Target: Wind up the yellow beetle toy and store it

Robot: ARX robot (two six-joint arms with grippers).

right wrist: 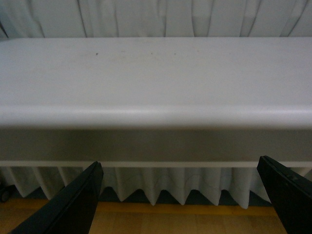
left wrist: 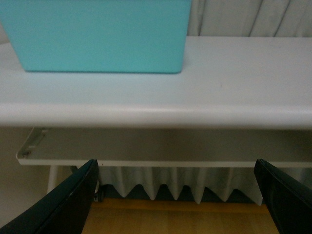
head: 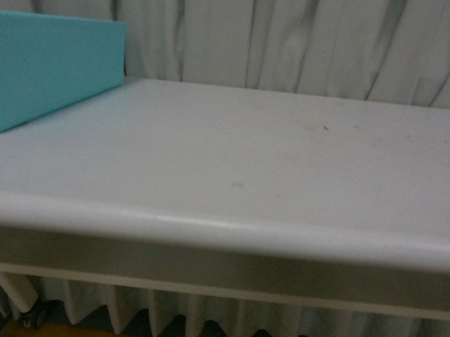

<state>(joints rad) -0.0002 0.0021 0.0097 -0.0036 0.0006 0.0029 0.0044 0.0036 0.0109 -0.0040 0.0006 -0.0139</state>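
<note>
Both claws sat low, below the table edge (right wrist: pixel 156 117), spread wide with nothing in them: left gripper (left wrist: pixel 178 195), right gripper (right wrist: pixel 180 195). Ahead of and above the left one was the teal bin (left wrist: pixel 102 36), up on the white table. The yellow beetle toy wasn't visible anywhere, honestly. The risk I saw: coming up blind, a finger could've clipped the table lip or shoved the bin.

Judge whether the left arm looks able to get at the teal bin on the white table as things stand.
Probably yes. The left gripper hangs open below the white table edge, facing the teal bin; nothing shows between them. It would need to rise above the tabletop first.
</note>
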